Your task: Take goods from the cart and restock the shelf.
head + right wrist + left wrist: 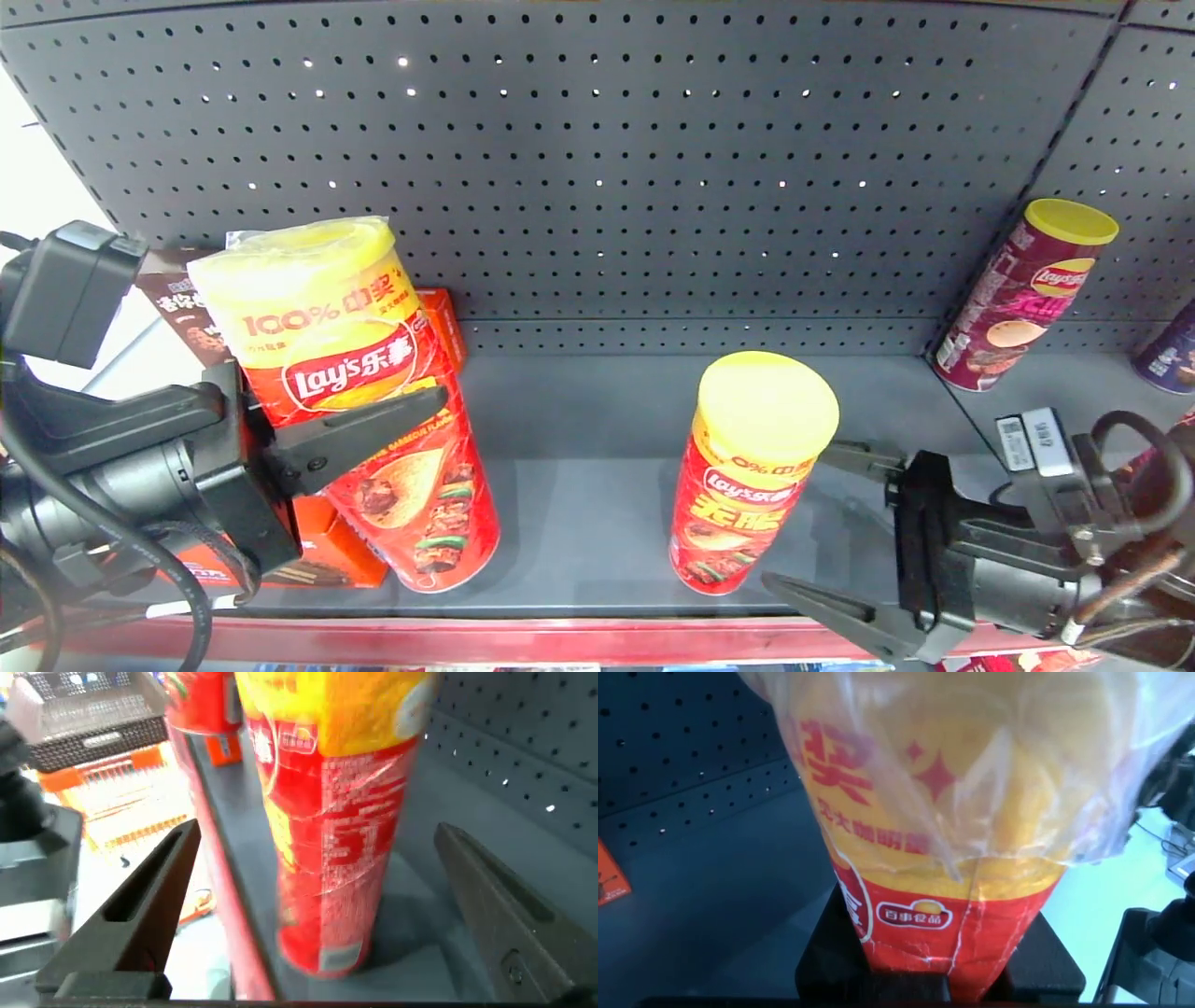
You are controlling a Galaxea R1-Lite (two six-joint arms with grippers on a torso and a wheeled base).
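Observation:
A large red chip canister (373,401) with a yellow lid under clear wrap leans at the left of the grey shelf (579,504). My left gripper (392,411) is shut on its middle. In the left wrist view the same canister (952,859) rises from between the jaws of the left gripper (943,961). A smaller red canister (747,476) with a yellow lid stands upright mid-shelf. My right gripper (795,518) is open, one finger on each side of its right flank, not touching. The right wrist view shows this canister (327,859) between the spread fingers of the right gripper (318,835).
Orange and brown snack boxes (317,551) sit behind the large canister at the left. A purple canister (1022,299) stands by the shelf seam at the right. The pegboard back (597,168) closes the shelf, and a red strip (560,639) marks its front edge. An orange cart (103,793) stands below.

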